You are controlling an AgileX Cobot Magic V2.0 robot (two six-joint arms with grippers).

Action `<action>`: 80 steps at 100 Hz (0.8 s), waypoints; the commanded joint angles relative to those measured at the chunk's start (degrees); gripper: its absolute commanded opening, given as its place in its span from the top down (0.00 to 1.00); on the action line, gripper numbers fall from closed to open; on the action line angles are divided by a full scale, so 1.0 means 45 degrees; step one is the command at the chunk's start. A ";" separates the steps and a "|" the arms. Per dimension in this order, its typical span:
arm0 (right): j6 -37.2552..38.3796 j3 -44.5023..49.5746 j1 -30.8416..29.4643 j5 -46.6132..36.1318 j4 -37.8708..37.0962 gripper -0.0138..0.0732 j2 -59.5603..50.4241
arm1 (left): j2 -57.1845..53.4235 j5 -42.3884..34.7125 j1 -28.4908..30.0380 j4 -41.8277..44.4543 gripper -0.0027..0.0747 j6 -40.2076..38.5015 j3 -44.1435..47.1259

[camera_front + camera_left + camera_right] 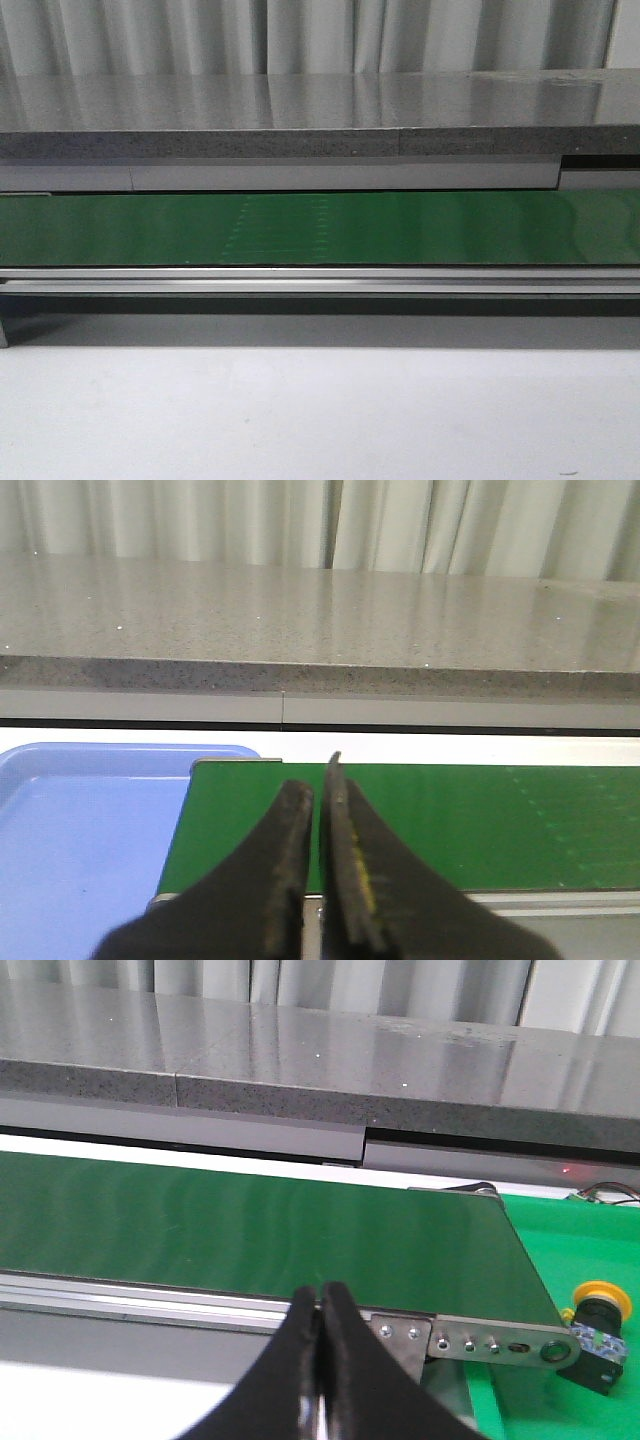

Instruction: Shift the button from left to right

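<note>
Front view shows only the green conveyor belt (320,228) running across the frame below a grey stone counter (300,110), with no arm and no button on it.

Starting at the belt's left end, the left wrist view has a blue tray (90,830) just beside the belt, apparently holding nothing in the part that shows. The left gripper (320,795) hovers over that end with its fingers drawn nearly together, a thin slit between them and nothing held.

Over the near edge of the belt towards its right end, the right gripper (320,1305) has its fingers pressed together, also holding nothing. Just past the belt's right end roller bracket (495,1340), the button (597,1330) lies tilted on a bright green surface (570,1260), yellow cap up, apart from both grippers.

With the button already on the right side and both claws idle, the transfer looks either finished or waiting for a new part. If another button arrives at the left end, the left gripper must first spread its fingers.
</note>
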 commanded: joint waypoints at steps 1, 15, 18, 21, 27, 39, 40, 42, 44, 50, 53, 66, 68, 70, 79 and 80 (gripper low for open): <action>0.0000 0.0012 -0.0032 -0.0968 -0.0130 0.92 -0.0232 | -0.0567 -0.0969 -0.0194 0.0287 0.96 -0.0283 0.0169; 0.0000 0.0012 -0.0032 -0.0968 -0.0130 0.92 -0.0232 | -0.2071 -0.0969 -0.0248 0.0309 0.96 -0.0283 0.1131; 0.0000 0.0012 -0.0032 -0.0968 -0.0130 0.92 -0.0232 | -0.2416 -0.0969 -0.0248 0.0309 0.96 -0.0283 0.1314; 0.0000 0.0012 -0.0032 -0.0968 -0.0130 0.92 -0.0232 | -0.2679 -0.0969 -0.0248 0.0309 0.96 -0.0283 0.1492; 0.0000 0.0012 -0.0032 -0.0968 -0.0130 0.92 -0.0232 | -0.3042 -0.1029 -0.0248 0.0309 0.96 -0.0283 0.1893; 0.0000 0.0012 -0.0032 -0.0968 -0.0130 0.92 -0.0232 | -0.2996 -0.1141 -0.0248 0.0467 0.96 -0.0303 0.2397; 0.0000 0.0012 -0.0032 -0.0968 -0.0130 0.92 -0.0232 | -0.2996 -0.1235 -0.0248 0.0467 0.96 -0.0303 0.2423; 0.0000 0.0012 -0.0032 -0.0968 -0.0130 0.92 -0.0232 | -0.2996 -0.1247 -0.0248 0.0467 0.96 -0.0303 0.2494; 0.0000 0.0012 -0.0032 -0.0968 -0.0130 0.92 -0.0232 | -0.2996 -0.1287 -0.0248 0.0467 0.96 -0.0303 0.2563; 0.0000 0.0012 -0.0032 -0.0968 -0.0130 0.92 -0.0232 | -0.2996 -0.1141 -0.0248 0.0494 0.96 -0.0303 0.2566; 0.0000 0.0012 -0.0032 -0.0968 -0.0130 0.92 -0.0232 | -0.2996 -0.1235 -0.0248 0.0523 0.96 -0.0303 0.2566; 0.0000 0.0012 -0.0032 -0.0968 -0.0130 0.92 -0.0232 | -0.2996 -0.1340 -0.0248 0.0524 0.96 -0.0303 0.2566; 0.0000 0.0012 -0.0032 -0.0968 -0.0130 0.92 -0.0232 | -0.2996 -0.1340 -0.0248 0.0524 0.96 -0.0303 0.2566; 0.0000 0.0012 -0.0032 -0.0968 -0.0130 0.92 -0.0232 | -0.2996 -0.1317 -0.0248 0.0524 0.96 -0.0303 0.2566; 0.0000 0.0012 -0.0032 -0.0968 -0.0130 0.92 -0.0232 | -0.2996 -0.1317 -0.0248 0.0524 0.96 -0.0303 0.2566; 0.0000 0.0012 -0.0032 -0.0968 -0.0130 0.92 -0.0232 | -0.2996 -0.1317 -0.0248 0.0524 0.96 -0.0303 0.2566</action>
